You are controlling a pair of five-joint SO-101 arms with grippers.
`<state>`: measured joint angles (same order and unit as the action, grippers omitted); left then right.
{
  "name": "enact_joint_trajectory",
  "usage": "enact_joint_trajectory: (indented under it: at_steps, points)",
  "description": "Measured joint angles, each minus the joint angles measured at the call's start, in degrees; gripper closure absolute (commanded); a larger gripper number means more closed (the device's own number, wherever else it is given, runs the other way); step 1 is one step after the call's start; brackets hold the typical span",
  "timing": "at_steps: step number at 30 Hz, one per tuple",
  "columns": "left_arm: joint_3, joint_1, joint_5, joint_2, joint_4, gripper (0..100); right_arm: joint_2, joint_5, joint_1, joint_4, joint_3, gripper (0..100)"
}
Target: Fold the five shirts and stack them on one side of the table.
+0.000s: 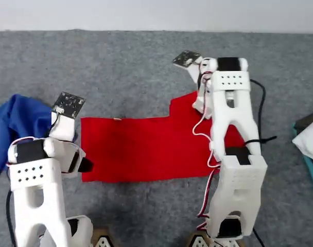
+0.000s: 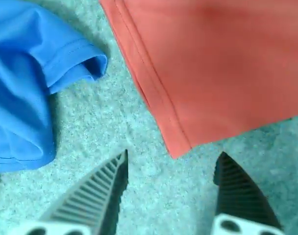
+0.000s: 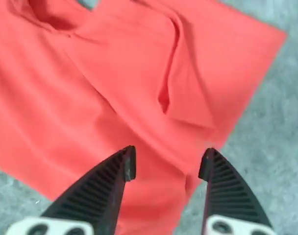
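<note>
The bench (image 1: pixel 120 67) has a grey, carpet-like cover. The red shirt (image 1: pixel 141 149) lies flat in the middle of it, as a long strip from left to right. At its right end one part stands out toward the far edge. The blue shirt (image 1: pixel 17 123) lies crumpled at the left edge of the bench, just beside the red one but not touching it. At the right edge a folded pile (image 1: pixel 308 139) with white, teal and dark layers is partly cut off by the picture.

The left arm (image 1: pixel 35 175) stands at the near edge, toward the left corner. The left jaws are open and hold nothing. In the left wrist view they hang over bare grey cover, between the blue shirt (image 2: pixel 21 83) with its sleeve opening and a hemmed corner at the left end of the red shirt (image 2: pixel 212 63). This corner lies close before the tips.

The right arm (image 1: pixel 231 113) goes from the near edge out over the right end of the red shirt. The right jaws are also open and empty. They hang above the red shirt (image 3: pixel 90 88), where a loose fold runs across the cloth, near its edge.
</note>
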<state>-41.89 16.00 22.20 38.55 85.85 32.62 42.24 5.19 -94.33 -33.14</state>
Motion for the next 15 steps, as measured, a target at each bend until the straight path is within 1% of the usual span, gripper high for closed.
enact_joint_trajectory:
  at_steps: [4,11,12,13,15]
  points:
    - [0.00,0.00,0.00,0.00,-0.18,72,1.49,0.00,1.67,2.29,0.00,78.2]
    - [-0.44,0.00,0.00,0.18,-1.14,72,8.53,0.00,1.49,6.33,-0.79,79.3]
    - [-0.44,0.00,0.00,0.18,-1.14,72,9.49,0.00,1.58,6.59,-1.67,82.0]
    - [-0.44,0.00,0.00,0.18,-1.14,72,10.46,-0.09,1.58,6.77,-2.81,86.7]
    - [-0.44,0.00,0.00,0.18,-1.14,72,13.01,-1.76,1.58,6.95,-6.59,99.7]
